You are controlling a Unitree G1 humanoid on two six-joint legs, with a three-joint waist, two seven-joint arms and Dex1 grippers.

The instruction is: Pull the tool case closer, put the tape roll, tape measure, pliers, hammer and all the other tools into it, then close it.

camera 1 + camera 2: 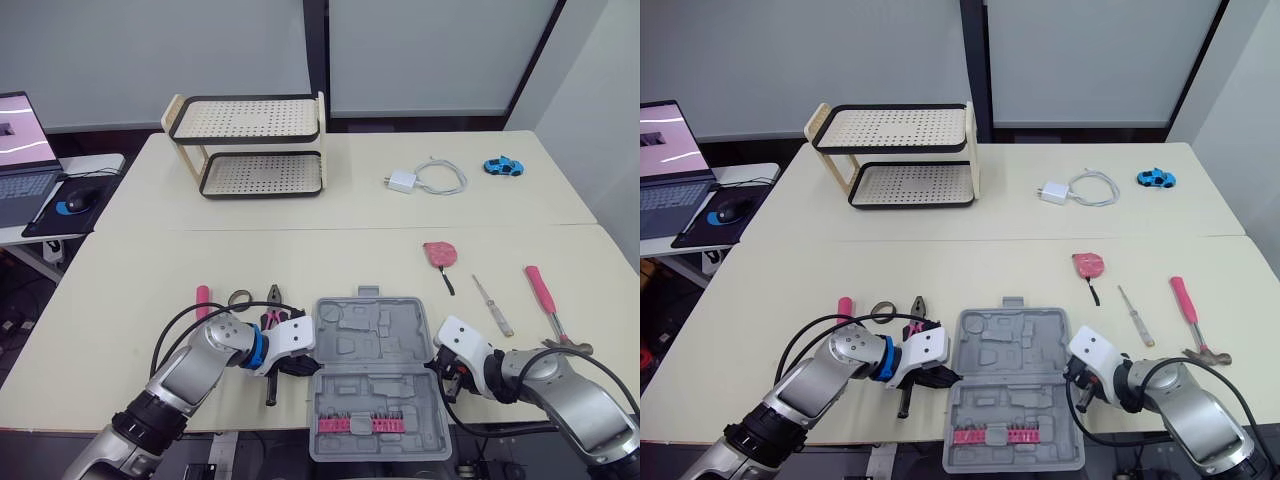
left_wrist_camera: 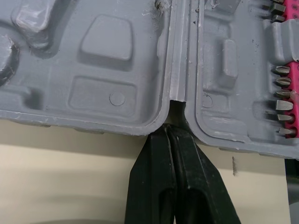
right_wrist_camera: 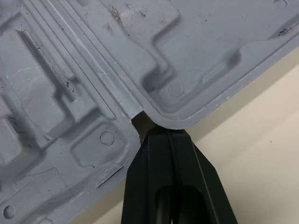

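Tool case point(image 1: 345, 350) lies open and flat at the near edge of the worktop point(image 1: 300, 240), handle at 12 o'clock. Its near half carries a pink strip of driver bits point(image 1: 360, 425); the moulded recesses in the far half hold no tools.

Left claw point(image 2: 172, 133): fingers pressed together with nothing between them, tips set at the hinge notch on the case's 9 o'clock side, where the two halves meet.

Right claw point(image 3: 163, 133): fingers likewise closed and gripping nothing, tips at the matching notch on the 3 o'clock side.

Tools outside the case, taken from its centre:
- Pliers point(image 1: 272, 300) at 9 o'clock, just beside the case, partly under the left claw.
- Tape roll point(image 1: 239, 298) at 10 o'clock, just beside the pliers.
- Pink-handled item point(image 1: 203, 300) beyond the roll; type cannot be told.
- Tape measure point(image 1: 440, 253) at 1 o'clock.
- Screwdriver point(image 1: 492, 305) at 2 o'clock.
- Hammer point(image 1: 545, 300) beyond the screwdriver, near the worktop's edge.

At the far side stand a two-tier rack point(image 1: 250, 145), a charger with cable point(image 1: 425, 178) and a blue toy car point(image 1: 503, 166).
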